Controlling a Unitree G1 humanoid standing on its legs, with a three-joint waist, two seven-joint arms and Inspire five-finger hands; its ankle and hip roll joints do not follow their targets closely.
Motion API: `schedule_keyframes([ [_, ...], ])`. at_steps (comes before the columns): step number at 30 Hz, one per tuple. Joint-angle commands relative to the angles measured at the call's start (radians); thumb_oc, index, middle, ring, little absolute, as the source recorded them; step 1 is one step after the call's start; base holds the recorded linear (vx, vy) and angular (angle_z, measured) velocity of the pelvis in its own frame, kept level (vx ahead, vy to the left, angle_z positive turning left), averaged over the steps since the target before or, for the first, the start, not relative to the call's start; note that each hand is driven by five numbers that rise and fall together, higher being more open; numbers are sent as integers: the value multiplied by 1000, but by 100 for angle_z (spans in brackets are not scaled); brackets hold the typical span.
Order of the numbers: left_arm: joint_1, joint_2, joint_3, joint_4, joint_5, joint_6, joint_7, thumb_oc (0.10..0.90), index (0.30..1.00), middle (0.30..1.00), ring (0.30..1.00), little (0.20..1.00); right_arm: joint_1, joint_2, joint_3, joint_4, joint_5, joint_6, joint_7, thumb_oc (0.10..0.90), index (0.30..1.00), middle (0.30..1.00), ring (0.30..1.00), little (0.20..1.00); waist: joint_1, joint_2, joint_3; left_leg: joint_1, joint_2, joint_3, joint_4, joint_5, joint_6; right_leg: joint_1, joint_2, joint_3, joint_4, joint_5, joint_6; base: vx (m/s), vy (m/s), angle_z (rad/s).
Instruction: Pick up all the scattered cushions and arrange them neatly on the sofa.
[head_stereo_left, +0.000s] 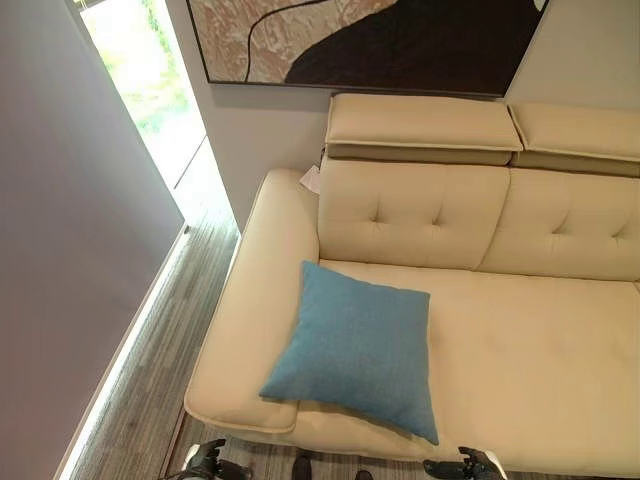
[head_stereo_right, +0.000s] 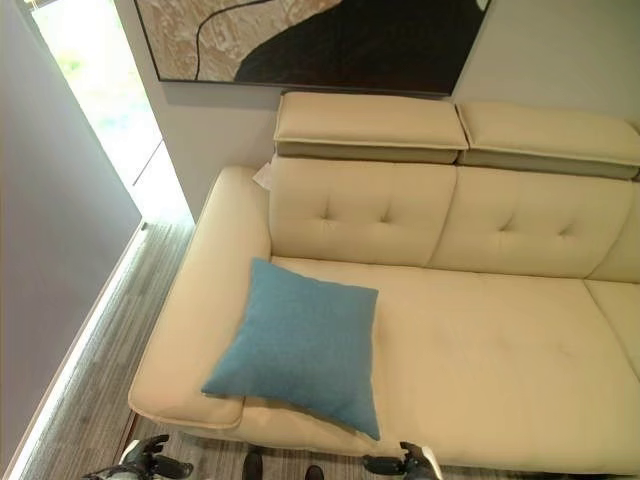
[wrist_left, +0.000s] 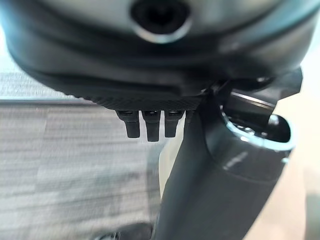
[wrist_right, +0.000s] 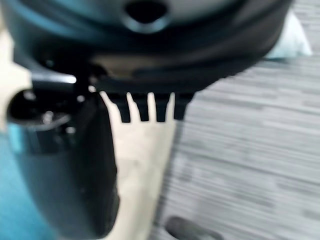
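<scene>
Sofa (head_stereo_left: 540, 350): cream leather, filling the middle and right of the frame, its tufted back against the wall.
Blue cushion (head_stereo_left: 355, 345): lying flat on the seat at centre-left, its left corner lapping over the sofa's left arm, its lower corner near the front edge.
Pale cushion (wrist_right: 295, 42): a corner of it on the floor, seen in the right wrist view.
Left hand (head_stereo_left: 208, 462): bottom edge, left of centre, low before the sofa front; fingers straight and relaxed, holding nothing.
Right hand (head_stereo_left: 465, 466): bottom edge, right of centre; fingers extended, empty.
Painting (head_stereo_left: 370, 40): on the wall, top of frame.
Floor (head_stereo_left: 150, 370): striped grey, lower left.
</scene>
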Motion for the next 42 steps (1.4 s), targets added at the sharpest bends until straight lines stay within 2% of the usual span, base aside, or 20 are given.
schedule_keyframes([
  [1, -31, 89, 57, -33, 8, -48, 62, 800, 900, 900, 900, 900, -21, -126, -37, -3, 11, -38, -62, 800, 900, 900, 900, 900, 23, -32, -33, -8, -10, -7, 2, -105, -16, -53, -13, 33, 44, -38, 57, 0, 0, 0],
  [2, -31, 89, 57, -33, 8, -48, 62, 800, 900, 900, 900, 900, -21, -126, -37, -4, 11, -38, -61, 800, 900, 900, 900, 900, 23, -32, -33, -7, -10, -7, 2, -105, -16, -52, -13, 33, 43, -38, 57, 0, 0, 0],
  [4, -2, 139, 96, -179, -8, -70, 77, 800, 900, 900, 900, 900, -2, -179, -73, -75, 4, -47, -73, 800, 900, 900, 900, 900, 21, -28, -33, -5, -10, -6, 2, -108, -16, -50, -17, 30, 40, -36, 61, 0, 0, 0],
  [5, -1, 139, 97, -180, -7, -69, 78, 800, 900, 900, 900, 900, -1, -179, -73, -76, 3, -47, -73, 800, 900, 900, 900, 900, 21, -28, -33, -5, -10, -7, 2, -109, -16, -50, -17, 30, 40, -36, 61, 38, 18, 0],
  [6, 42, 164, 128, -329, -30, -82, 87, 800, 900, 900, 900, 900, 23, -208, -103, -152, -9, -52, -83, 800, 900, 900, 900, 900, 21, -27, -35, -1, -11, -5, 2, -111, -15, -46, -18, 30, 37, -37, 63, 39, 7, -1],
  [7, 65, 175, 147, -410, -44, -92, 92, 800, 900, 900, 900, 900, 33, -220, -124, -206, -11, -55, -88, 800, 900, 900, 900, 900, 21, -27, -34, -1, -10, -4, 2, -113, -14, -44, -19, 30, 35, -37, 64, 39, 7, -2],
  [8, 68, 175, 147, -413, -44, -90, 92, 800, 900, 900, 900, 900, 36, -220, -124, -209, -11, -53, -88, 800, 900, 900, 900, 900, 21, -27, -34, 0, -10, -4, 2, -113, -14, -43, -19, 30, 35, -37, 64, 33, -1, -4],
  [9, 107, 186, 177, -559, -56, -99, 99, 800, 900, 900, 900, 900, 50, -235, -155, -310, -11, -59, -98, 800, 900, 900, 900, 900, 21, -26, -33, 1, -10, -5, 2, -116, -12, -40, -20, 30, 30, -36, 66, 0, 0, 0],
  [10, 110, 186, 178, -562, -55, -97, 100, 800, 900, 900, 900, 900, 52, -235, -156, -313, -12, -57, -98, 800, 900, 900, 900, 900, 21, -26, -34, 2, -10, -5, 2, -117, -12, -39, -20, 30, 30, -36, 66, 31, -6, -2],
  [12, 135, 179, 214, -704, -85, -109, 118, 800, 900, 900, 900, 900, 50, -231, -205, -410, 47, -74, -110, 800, 900, 900, 900, 900, 20, -27, -33, 1, -10, -4, 2, -122, -12, -37, -22, 30, 19, -34, 68, 17, -9, -2],
  [15, 118, 168, 218, -749, -106, -114, 135, 800, 900, 900, 900, 900, 31, -218, -216, -439, 98, -87, -118, 800, 900, 900, 900, 900, 19, -26, -31, -1, -10, -4, 2, -124, -13, -39, -22, 29, 16, -32, 68, 11, -6, -1],
  [17, 74, 151, 210, -806, -141, -120, 156, 800, 900, 900, 900, 900, -13, -193, -221, -484, 169, -104, -134, 800, 900, 900, 900, 900, 17, -21, -26, -12, -9, -5, 2, -123, -16, -48, -21, 27, 12, -31, 68, -8, -20, -1],
  [18, 20, 147, 177, -830, -138, -118, 172, 800, 900, 900, 900, 900, -57, -172, -208, -494, 217, -120, -150, 800, 900, 900, 900, 900, 15, -17, -17, -27, -8, -3, 2, -120, -19, -64, -20, 25, 9, -26, 68, -47, -40, 0],
  [25, -144, 139, 72, -822, -110, -115, 223, 800, 900, 900, 900, 900, -190, -124, -147, -499, 310, -145, -191, 800, 900, 900, 900, 900, 5, 6, 10, -108, -6, 0, 2, -99, -28, -156, -15, 25, 5, -6, 66, -65, -5, 0],
  [27, -248, 130, 5, -798, -102, -116, 253, 800, 900, 900, 900, 900, -278, -103, -97, -478, 337, -151, -202, 800, 900, 900, 900, 900, -1, 18, 31, -170, -9, 1, 2, -80, -32, -222, -10, 27, 7, 10, 65, -111, -1, -5],
  [28, -252, 130, 5, -795, -102, -117, 253, 800, 900, 900, 900, 900, -282, -104, -98, -476, 338, -152, -202, 800, 900, 900, 900, 900, 0, 18, 30, -174, -9, 1, 2, -79, -32, -227, -10, 27, 7, 10, 65, -106, 8, -6],
  [30, -360, 137, -61, -746, -87, -113, 273, 800, 900, 900, 900, 900, -371, -107, -53, -438, 351, -148, -210, 800, 900, 900, 900, 900, -2, 28, 49, -238, -16, 0, 2, -57, -34, -294, -8, 29, 13, 26, 64, -86, 10, -3],
  [33, -445, 138, -111, -693, -82, -108, 281, 800, 900, 900, 900, 900, -435, -105, -15, -407, 361, -142, -210, 800, 900, 900, 900, 900, -2, 35, 62, -294, -20, -1, 2, -40, -36, -348, -4, 31, 18, 36, 63, -46, 2, -2],
  [38, -578, 123, -190, -607, -91, -106, 282, 800, 900, 900, 900, 900, -529, -74, 35, -351, 411, -146, -198, 800, 900, 900, 900, 900, -4, 45, 91, -357, -24, -5, 2, -19, -40, -411, -5, 38, 25, 44, 64, -14, 2, -2],
  [42, -627, 89, -234, -560, -103, -105, 269, 800, 900, 900, 900, 900, -562, -39, 71, -344, 440, -155, -183, 800, 900, 900, 900, 900, -7, 52, 110, -383, -27, -1, 2, -11, -43, -439, -8, 43, 27, 48, 65, -4, 7, -2],
])
